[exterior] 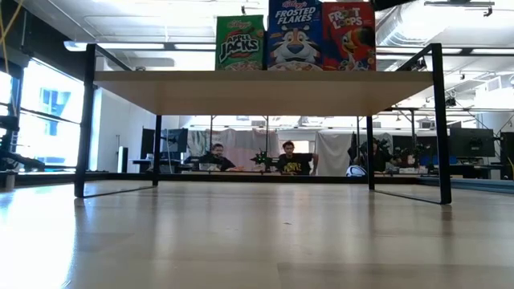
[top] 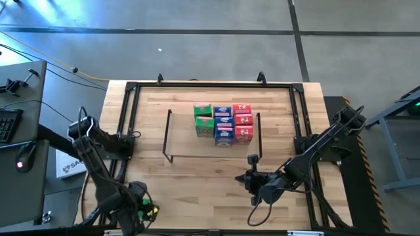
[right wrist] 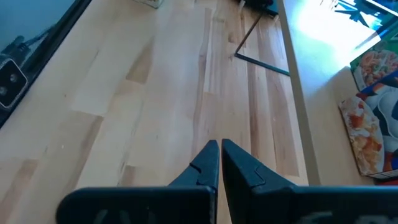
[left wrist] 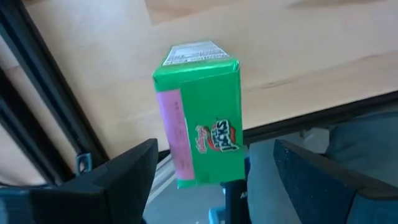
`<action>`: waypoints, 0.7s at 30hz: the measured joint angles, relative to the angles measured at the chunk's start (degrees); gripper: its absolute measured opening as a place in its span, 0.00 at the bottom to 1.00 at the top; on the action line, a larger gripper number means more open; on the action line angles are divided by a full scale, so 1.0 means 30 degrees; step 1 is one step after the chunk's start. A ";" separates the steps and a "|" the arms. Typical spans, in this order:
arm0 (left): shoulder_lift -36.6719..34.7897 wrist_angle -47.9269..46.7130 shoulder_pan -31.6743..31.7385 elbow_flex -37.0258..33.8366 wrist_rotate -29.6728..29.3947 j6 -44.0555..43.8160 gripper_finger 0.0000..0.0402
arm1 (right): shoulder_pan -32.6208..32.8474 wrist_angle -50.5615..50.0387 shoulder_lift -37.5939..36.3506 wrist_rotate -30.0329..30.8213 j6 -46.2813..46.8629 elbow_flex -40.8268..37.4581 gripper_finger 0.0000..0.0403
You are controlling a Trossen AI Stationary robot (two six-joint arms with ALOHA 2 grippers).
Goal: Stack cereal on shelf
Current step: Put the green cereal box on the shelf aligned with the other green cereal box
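Currently: shelf [top: 172, 134] carries green, blue, red cereal boxes [top: 224, 122] at its right end. Left gripper [left wrist: 211, 180] clamps an Apple Jacks box [left wrist: 202, 115] off the wooden table's [top: 197, 183] corner; right gripper [right wrist: 220, 163] closed, empty. People sit beyond.

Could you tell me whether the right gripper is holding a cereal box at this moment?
No, the right gripper has its fingers closed together with nothing between them, above the bare table.

Open-plan office or lab: people [exterior: 291, 160] seated at desks [exterior: 241, 168], monitors [exterior: 471, 142], exposed ceiling ducts [exterior: 401, 28].
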 joint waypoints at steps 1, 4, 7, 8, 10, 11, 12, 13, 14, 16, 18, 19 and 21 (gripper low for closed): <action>0.0111 0.0021 0.0000 0.0000 -0.0147 -0.0055 0.78 | 0.0000 0.0081 0.0000 -0.0028 0.0000 0.0000 0.00; 0.0497 0.0023 0.0000 -0.0007 -0.0329 -0.0093 0.78 | 0.0000 0.0256 0.0000 -0.0024 0.0022 0.0000 0.00; 0.0703 0.0020 0.0000 -0.0005 -0.0331 -0.0105 0.78 | 0.0000 0.0278 0.0000 -0.0024 0.0051 0.0000 0.00; 0.0798 0.0028 0.0000 0.0000 -0.0331 -0.0119 0.78 | 0.0000 0.0278 0.0000 -0.0024 0.0073 0.0000 0.00; 0.0954 -0.0001 -0.0007 0.0000 -0.0324 -0.0264 0.76 | 0.0000 0.0282 0.0000 -0.0024 0.0112 0.0000 0.00; 0.1017 0.0005 -0.0015 0.0000 -0.0323 -0.0265 0.75 | 0.0000 0.0285 0.0000 -0.0024 0.0124 0.0000 0.00; 0.1086 -0.0007 -0.0015 0.0000 -0.0317 -0.0258 0.74 | 0.0000 0.0285 0.0000 -0.0024 0.0124 0.0000 0.00; 0.1176 -0.0013 -0.0019 0.0000 -0.0294 -0.0258 0.72 | -0.0001 0.0286 0.0000 -0.0024 0.0124 0.0000 0.00; 0.1269 -0.0013 -0.0036 0.0000 -0.0277 -0.0224 0.70 | -0.0007 0.0292 0.0000 -0.0024 0.0124 0.0000 0.00; 0.1414 -0.0024 -0.0036 0.0000 -0.0251 -0.0004 0.67 | 0.0000 0.0299 0.0000 -0.0024 0.0124 0.0000 0.00; 0.1446 -0.0113 -0.0036 0.0000 -0.0271 0.0253 0.63 | 0.0000 0.0300 0.0000 -0.0024 0.0124 0.0000 0.00; 0.1439 -0.0190 -0.0036 0.0000 -0.0273 0.0408 0.60 | 0.0000 0.0300 0.0000 -0.0024 0.0124 0.0000 0.00; 0.1413 -0.0364 0.0031 0.0000 -0.0315 0.0824 0.56 | -0.0004 0.0296 0.0000 -0.0020 0.0124 0.0000 0.00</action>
